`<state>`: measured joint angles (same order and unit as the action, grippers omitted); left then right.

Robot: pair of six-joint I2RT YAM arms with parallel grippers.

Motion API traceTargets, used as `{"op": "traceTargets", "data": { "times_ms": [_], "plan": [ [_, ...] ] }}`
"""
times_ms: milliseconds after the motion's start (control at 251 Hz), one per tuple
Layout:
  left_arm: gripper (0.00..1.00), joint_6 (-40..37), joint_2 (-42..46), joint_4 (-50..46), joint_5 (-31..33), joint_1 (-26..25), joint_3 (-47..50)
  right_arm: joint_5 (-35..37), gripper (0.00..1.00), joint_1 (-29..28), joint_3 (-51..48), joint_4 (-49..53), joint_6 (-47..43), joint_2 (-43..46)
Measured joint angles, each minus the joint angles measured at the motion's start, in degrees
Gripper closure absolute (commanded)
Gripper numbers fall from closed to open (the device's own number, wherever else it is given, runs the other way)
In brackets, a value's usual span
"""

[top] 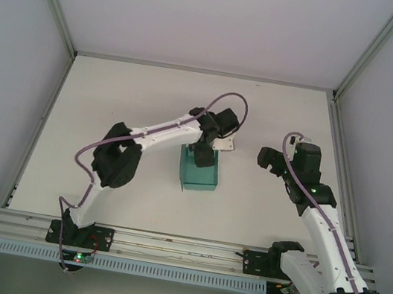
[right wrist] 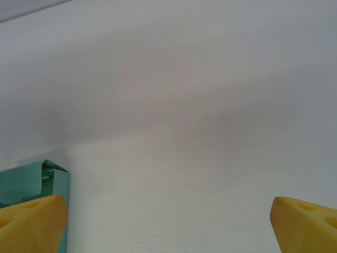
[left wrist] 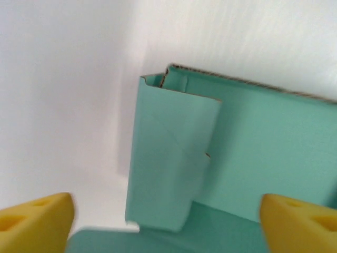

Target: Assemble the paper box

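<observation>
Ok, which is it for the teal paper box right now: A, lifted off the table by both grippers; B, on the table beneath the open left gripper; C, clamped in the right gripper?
B: the paper box sits on the table, the left gripper over it with its yellow fingers wide apart, and the right gripper open off to its side.

white table [top: 152,94], pale grey walls [top: 10,86], metal rail [top: 165,242]

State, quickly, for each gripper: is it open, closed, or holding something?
Left gripper: open, the paper box just ahead of it, not gripped.
Right gripper: open, holding nothing.
</observation>
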<state>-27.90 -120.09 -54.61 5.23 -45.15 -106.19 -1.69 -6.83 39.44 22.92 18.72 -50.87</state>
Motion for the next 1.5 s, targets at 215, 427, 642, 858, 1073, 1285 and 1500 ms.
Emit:
{"op": "traceTargets", "data": {
  "times_ms": [215,427,642,858,1073,1285,1500],
  "plan": [
    [0.00,1.27,14.56,3.19,-6.73,0.72,6.12,-8.11,0.02,0.00,-0.02,-4.35,-5.92,-1.66],
    [0.00,16.85,30.45,18.08,-10.95,9.20,22.40,-19.61,0.08,-0.07,9.81,-8.48,-14.45,-20.63],
    [0.00,34.16,45.88,25.59,-3.30,16.11,39.06,-26.56,0.15,-4.59,31.61,-5.99,-26.16,-43.91],
    [0.00,44.24,53.66,25.24,-0.63,20.48,53.29,-30.32,0.21,-11.32,47.93,4.81,-37.31,-61.20],
    [0.00,48.61,57.68,25.14,-0.92,21.24,58.34,-30.51,0.29,-14.58,56.76,16.92,-46.23,-71.47],
    [0.00,49.44,58.60,25.18,-1.16,21.27,58.86,-30.69,0.29,-15.82,56.11,22.12,-50.34,-72.87],
    [0.00,49.44,56.22,25.90,-2.23,21.27,58.88,-31.12,0.33,-16.33,51.74,23.39,-53.51,-71.76]
  ]
}}
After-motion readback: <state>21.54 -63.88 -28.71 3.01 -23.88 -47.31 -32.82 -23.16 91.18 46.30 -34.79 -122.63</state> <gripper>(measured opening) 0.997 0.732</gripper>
